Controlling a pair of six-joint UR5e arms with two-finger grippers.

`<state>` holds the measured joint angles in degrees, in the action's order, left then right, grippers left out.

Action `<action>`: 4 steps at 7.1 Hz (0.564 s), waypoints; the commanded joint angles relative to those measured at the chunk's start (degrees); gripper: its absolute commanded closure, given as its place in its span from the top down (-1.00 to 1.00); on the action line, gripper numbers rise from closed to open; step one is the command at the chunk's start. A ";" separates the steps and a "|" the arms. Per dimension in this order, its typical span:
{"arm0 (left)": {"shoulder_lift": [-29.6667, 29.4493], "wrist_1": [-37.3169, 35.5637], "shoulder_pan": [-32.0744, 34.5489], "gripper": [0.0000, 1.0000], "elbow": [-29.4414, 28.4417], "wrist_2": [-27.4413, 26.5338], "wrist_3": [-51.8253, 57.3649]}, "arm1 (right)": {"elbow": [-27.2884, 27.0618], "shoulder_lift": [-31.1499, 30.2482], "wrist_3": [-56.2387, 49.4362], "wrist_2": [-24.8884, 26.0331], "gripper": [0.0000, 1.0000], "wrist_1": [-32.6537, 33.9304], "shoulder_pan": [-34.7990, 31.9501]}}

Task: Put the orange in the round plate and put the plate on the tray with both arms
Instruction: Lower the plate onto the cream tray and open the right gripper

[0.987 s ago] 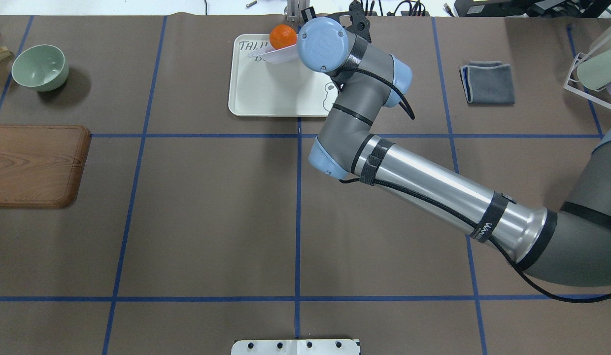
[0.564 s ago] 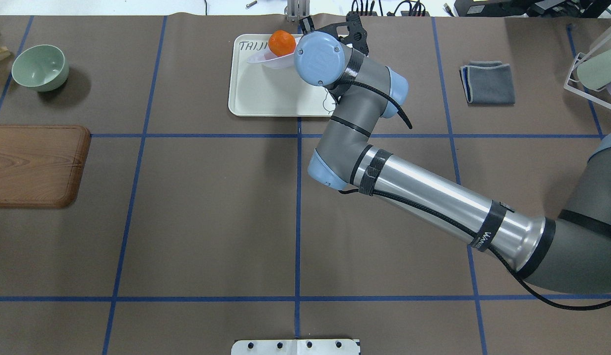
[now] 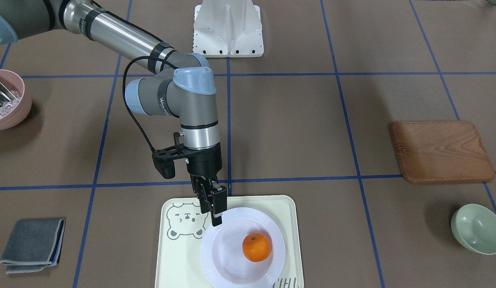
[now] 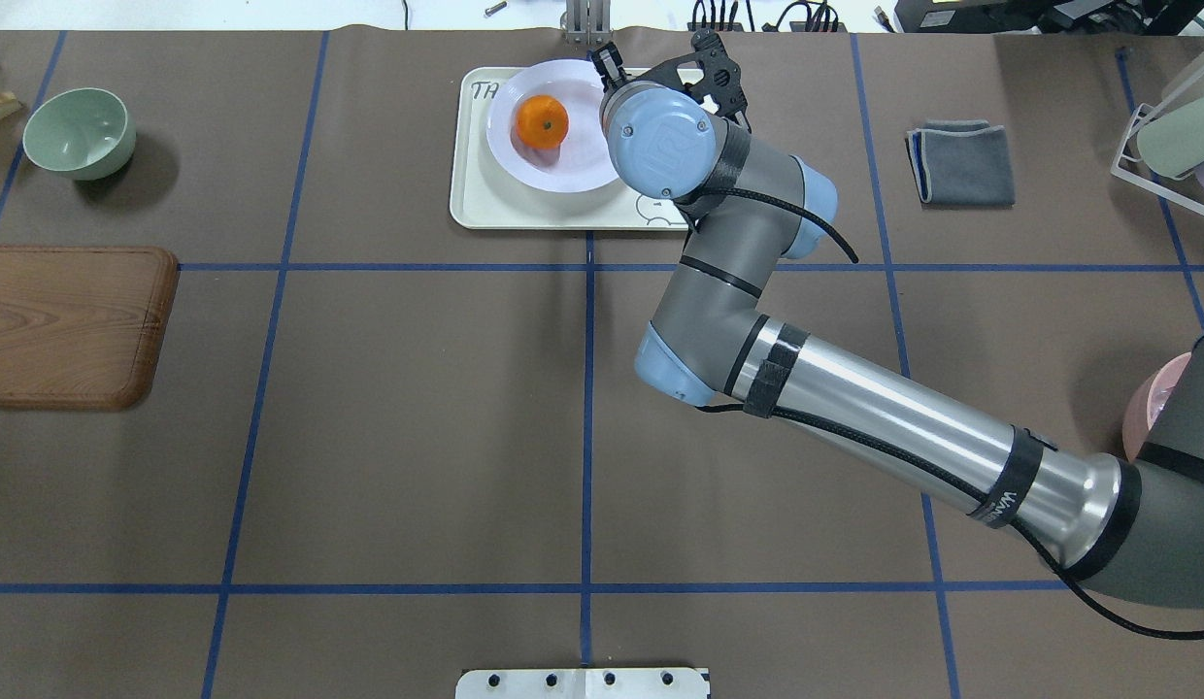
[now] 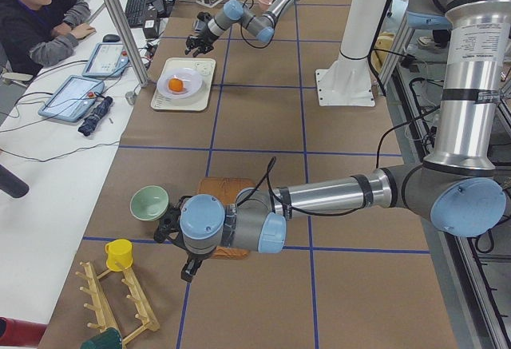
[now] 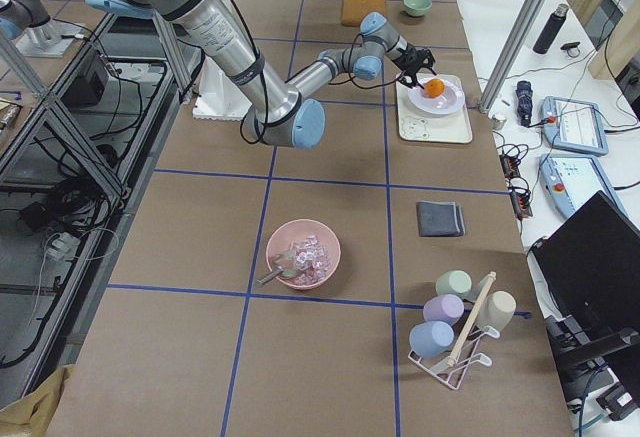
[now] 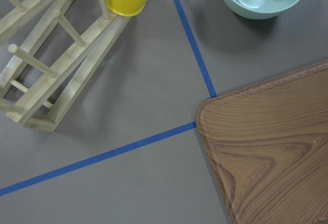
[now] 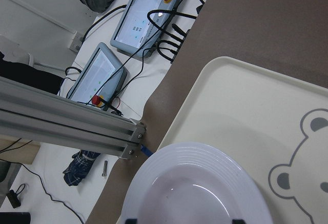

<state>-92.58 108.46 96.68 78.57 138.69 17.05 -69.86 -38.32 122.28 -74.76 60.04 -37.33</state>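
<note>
The orange (image 3: 256,247) (image 4: 543,122) sits in the white round plate (image 3: 228,260) (image 4: 583,165). The plate lies flat on the cream bear tray (image 3: 172,256) (image 4: 476,194) at the table's far middle. My right gripper (image 3: 217,216) hangs over the plate's rim on the bear side. In the right wrist view its fingertips (image 8: 130,220) stand wide apart at the bottom edge, open, with the plate's rim below them. My left gripper (image 5: 190,267) hovers near a corner of the wooden board. It shows only in the exterior left view, so I cannot tell its state.
The wooden board (image 4: 68,325) and a pale green bowl (image 4: 80,131) lie on the left side. A folded grey cloth (image 4: 961,162), a pink bowl (image 3: 6,100) and a cup rack (image 6: 455,317) are on the right. A seated person (image 5: 40,13) is across the table.
The plate with the orange was tilted above the tray's far edge. It now lies flat on the tray, and the right wrist has shifted slightly to the right.
</note>
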 commanded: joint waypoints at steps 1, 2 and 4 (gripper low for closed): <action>0.03 -0.09 0.09 0.97 0.00 0.00 0.00 | -5.34 -2.19 -10.33 -6.40 1.00 8.19 -2.11; 0.03 -0.96 0.00 0.97 -0.34 -0.26 -0.26 | -8.25 -3.16 -18.92 -12.19 1.00 15.30 -5.09; -0.75 -14.58 0.00 0.97 2.35 -0.79 -0.44 | -13.78 -9.54 -41.48 -23.27 1.00 19.85 -12.55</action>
<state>-92.78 102.51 96.73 79.05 138.29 16.61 -80.19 -43.73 93.72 -91.47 77.52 -45.51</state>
